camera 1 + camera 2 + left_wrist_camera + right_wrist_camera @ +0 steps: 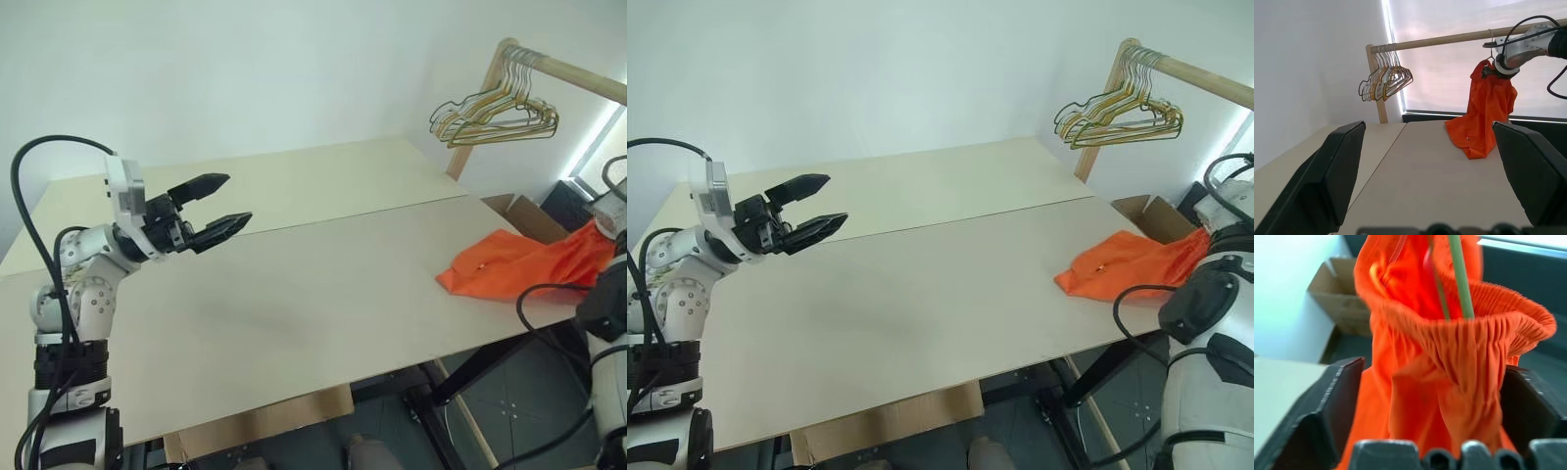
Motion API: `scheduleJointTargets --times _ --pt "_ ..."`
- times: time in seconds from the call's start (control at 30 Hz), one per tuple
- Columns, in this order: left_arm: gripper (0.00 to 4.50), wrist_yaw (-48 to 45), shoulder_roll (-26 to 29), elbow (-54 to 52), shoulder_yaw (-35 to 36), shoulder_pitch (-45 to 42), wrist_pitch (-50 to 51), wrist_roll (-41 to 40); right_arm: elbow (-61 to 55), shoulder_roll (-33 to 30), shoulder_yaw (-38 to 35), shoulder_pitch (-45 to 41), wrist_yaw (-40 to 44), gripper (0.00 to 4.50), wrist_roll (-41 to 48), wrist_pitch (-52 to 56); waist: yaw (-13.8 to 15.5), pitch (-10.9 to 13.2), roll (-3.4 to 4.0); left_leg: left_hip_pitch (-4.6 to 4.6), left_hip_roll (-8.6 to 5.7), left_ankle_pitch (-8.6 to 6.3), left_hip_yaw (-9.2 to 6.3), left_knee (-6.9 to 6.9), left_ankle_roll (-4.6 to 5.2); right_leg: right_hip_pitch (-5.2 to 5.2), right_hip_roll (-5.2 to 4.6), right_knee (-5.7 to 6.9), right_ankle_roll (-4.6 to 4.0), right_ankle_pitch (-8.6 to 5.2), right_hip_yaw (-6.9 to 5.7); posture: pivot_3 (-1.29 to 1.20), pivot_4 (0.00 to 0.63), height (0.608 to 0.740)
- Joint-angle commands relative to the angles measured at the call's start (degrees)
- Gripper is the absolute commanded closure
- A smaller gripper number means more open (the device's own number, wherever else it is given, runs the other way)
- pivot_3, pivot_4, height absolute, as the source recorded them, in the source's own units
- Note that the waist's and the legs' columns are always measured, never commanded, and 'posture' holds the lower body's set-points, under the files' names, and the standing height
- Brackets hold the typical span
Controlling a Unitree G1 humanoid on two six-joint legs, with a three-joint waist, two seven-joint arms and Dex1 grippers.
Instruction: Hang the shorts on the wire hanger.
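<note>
Orange shorts (1488, 110) hanging from the wire hanger (1459, 276) on the wooden rail (1449, 39), far right — bottom end lying on the surface (294, 294). Right pincer (1432, 396) spread wide around the waistband, left pincer (217, 206) wide open — holding nothing.

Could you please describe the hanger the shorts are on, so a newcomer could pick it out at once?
Find the wooden rail over the table's far right end. Past the bunched hangers, one thin green wire hanger runs down into the orange shorts. It alone carries clothing.
</note>
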Motion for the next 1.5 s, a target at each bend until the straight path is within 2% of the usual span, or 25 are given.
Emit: scheduleJointTargets --times 0.03,0.17,0.27,0.4,0.57,0.7,0.87,0.97,1.1,1.23,1.33,1.5 --pt "0.00 -1.0 0.7 -1.2 0.2 -0.3 -1.6 0.3 -7.4 0.0 3.2 0.3 -1.6 0.03 -2.5 -4.0 0.0 0.0 0.03 0.00 0.00 0.00 -0.01 0.00 0.00 0.00 0.00 0.00 0.00 0.00 0.00 -0.05 0.000 0.740" --pt "0.00 -1.5 1.2 0.0 0.3 -1.0 -2.1 0.8 -14.0 0.7 6.7 2.2 -3.4 0.03 -5.7 -5.3 0.0 0.0 0.04 0.00 0.01 0.00 -0.07 0.00 0.00 -0.01 0.00 0.01 0.01 0.00 0.00 -0.05 0.000 0.740" --pt "0.00 -1.6 1.2 0.6 0.5 -1.5 -2.4 1.0 -18.8 1.0 12.6 4.8 -4.0 0.03 -11.7 -9.6 0.0 0.0 0.05 0.01 0.01 0.00 -0.10 0.00 0.00 -0.01 0.00 0.04 0.01 0.00 0.03 -0.05 0.000 0.740" --pt "0.00 -1.7 0.9 0.5 0.4 -1.0 -2.8 1.4 -22.6 1.0 18.5 8.7 0.4 0.03 -16.4 -16.2 -0.1 0.0 0.05 0.02 0.01 0.00 -0.12 0.01 0.00 -0.02 0.00 0.05 0.02 0.01 0.05 -0.05 0.000 0.740" --pt "0.00 -1.3 1.4 -0.2 0.5 0.5 -2.8 2.1 -31.2 2.5 24.3 13.7 15.5 0.03 -16.6 -22.7 -0.2 0.0 0.05 0.10 0.02 0.00 -0.14 0.01 0.00 0.01 0.01 0.06 0.05 0.03 0.09 -0.04 0.000 0.740" --pt "0.00 -1.0 3.3 -2.2 1.2 4.3 -3.1 3.4 -39.1 5.3 27.1 16.7 32.6 0.03 -11.9 -25.4 -0.3 0.0 0.06 0.21 0.08 0.00 -0.15 -0.01 0.00 0.03 0.06 0.10 0.05 0.04 0.14 -0.03 0.000 0.740" --pt "0.00 -0.3 6.4 -4.5 2.8 9.9 -1.2 3.5 -50.2 6.0 28.2 20.4 59.0 0.03 1.1 -18.6 0.6 0.0 0.07 0.18 0.11 0.00 -0.21 0.01 0.00 0.03 0.02 0.12 0.05 0.04 0.04 -0.01 0.000 0.740" --pt "0.00 0.7 7.6 -7.6 3.9 13.4 -0.2 3.1 -57.3 5.3 28.0 22.9 70.6 0.03 9.8 -8.5 2.1 0.0 0.06 0.15 0.13 -0.01 -0.26 0.01 0.01 0.03 -0.01 0.07 0.06 0.04 -0.05 0.03 0.000 0.740" --pt "0.00 1.4 8.2 -11.6 5.8 17.7 1.0 1.5 -63.9 2.4 30.3 27.5 82.9 0.03 14.9 -2.3 4.7 0.0 0.06 0.15 0.17 -0.01 -0.22 0.01 0.02 0.02 -0.02 0.06 0.05 0.04 -0.07 0.07 0.000 0.740" --pt "0.00 2.9 7.7 -15.1 7.7 20.7 2.8 -0.5 -68.1 -2.6 37.0 32.5 94.3 0.03 12.5 -3.6 7.2 0.1 0.03 0.16 0.15 -0.01 -0.19 0.01 0.01 0.00 0.00 0.06 0.04 0.04 -0.17 0.10 0.000 0.740" --pt "0.00 3.7 7.7 -17.1 8.3 22.9 3.3 -0.7 -68.2 -4.4 40.0 33.9 99.9 0.03 11.7 -3.8 8.6 0.1 0.01 0.19 0.14 -0.01 0.00 0.04 0.01 0.02 0.02 0.07 0.00 0.06 -0.17 0.11 0.000 0.740" --pt "0.00 4.4 8.0 -18.9 9.0 26.6 3.3 -0.4 -65.8 -5.3 44.0 34.0 104.2 0.03 7.5 -6.1 9.9 0.1 -0.05 0.19 0.16 -0.01 0.24 0.04 0.00 0.00 0.07 0.05 -0.03 0.07 -0.19 0.14 0.000 0.740"
